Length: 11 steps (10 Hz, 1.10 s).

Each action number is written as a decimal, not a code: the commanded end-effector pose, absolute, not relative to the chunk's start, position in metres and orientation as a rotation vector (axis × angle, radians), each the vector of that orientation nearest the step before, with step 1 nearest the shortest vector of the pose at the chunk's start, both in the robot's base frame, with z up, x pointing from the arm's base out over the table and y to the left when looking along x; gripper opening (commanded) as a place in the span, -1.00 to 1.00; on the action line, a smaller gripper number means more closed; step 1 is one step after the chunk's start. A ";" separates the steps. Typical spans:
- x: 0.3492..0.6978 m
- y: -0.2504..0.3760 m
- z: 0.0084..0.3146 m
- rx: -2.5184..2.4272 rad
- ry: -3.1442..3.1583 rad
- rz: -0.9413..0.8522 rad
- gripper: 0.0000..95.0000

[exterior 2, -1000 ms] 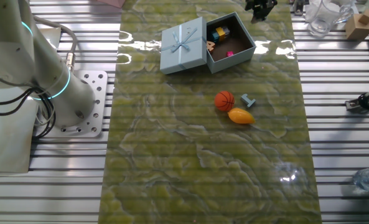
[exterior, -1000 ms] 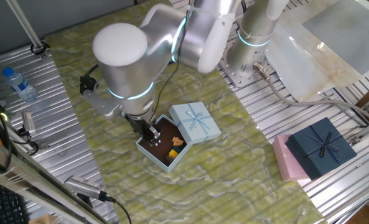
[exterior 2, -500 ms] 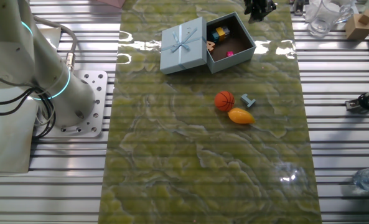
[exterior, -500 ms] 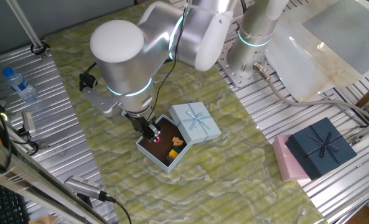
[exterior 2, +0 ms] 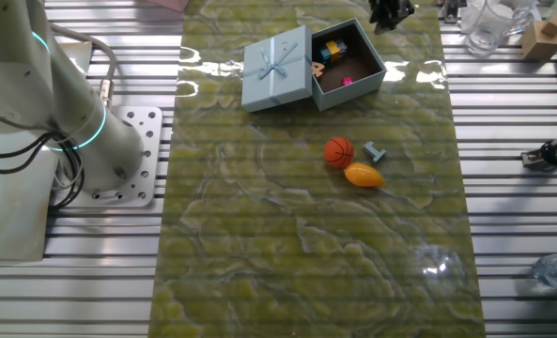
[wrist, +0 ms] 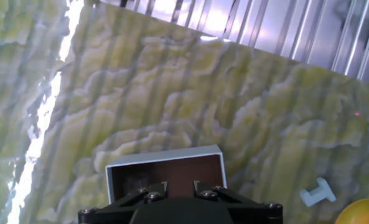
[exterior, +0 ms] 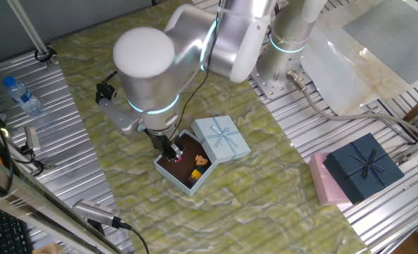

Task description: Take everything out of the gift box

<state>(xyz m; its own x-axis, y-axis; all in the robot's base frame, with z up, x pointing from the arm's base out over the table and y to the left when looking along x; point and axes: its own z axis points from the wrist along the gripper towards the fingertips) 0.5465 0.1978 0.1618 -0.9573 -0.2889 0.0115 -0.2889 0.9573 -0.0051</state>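
Hanging over the open gift box [exterior: 184, 167], the gripper [exterior: 173, 151] has its fingers dipped near the box's corner farthest from the lid [exterior: 221, 138]; how wide they stand, or whether they hold anything, I cannot tell from any view. The box sits on the green marbled mat [exterior 2: 306, 235], square, turned so its corners point along the mat's edges in one fixed view, its dark brown inside facing up. The pale-blue lid rests tilted against one side of the box, bow upward.

From the other fixed view, the box [exterior 2: 348, 58] lies near the mat's far end, with a yellow and blue block [exterior 2: 332, 50], some orange bits [exterior 2: 317, 68] and a small magenta piece [exterior 2: 347, 82] still inside. Out on the mat, well apart from the box, the orange basketball [exterior 2: 339, 152] sits just beside the mango-like fruit [exterior 2: 363, 175], whose long axis runs roughly across the mat, its narrower end pointing away from the ball. A small grey-blue piece [exterior 2: 376, 151] lies just beside both.

In the hand view, the box's rim [wrist: 165, 157] shows just ahead of the fingers.
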 end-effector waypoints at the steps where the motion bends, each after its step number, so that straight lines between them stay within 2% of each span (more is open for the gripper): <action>1: 0.547 0.198 0.162 0.540 -3.040 0.093 -1.00; 3: 0.547 0.198 0.162 0.565 -2.997 0.061 -1.00; 4: 0.547 0.198 0.162 0.545 -2.999 0.040 -0.60; 11: 0.547 0.198 0.161 0.453 -3.014 -0.027 -0.60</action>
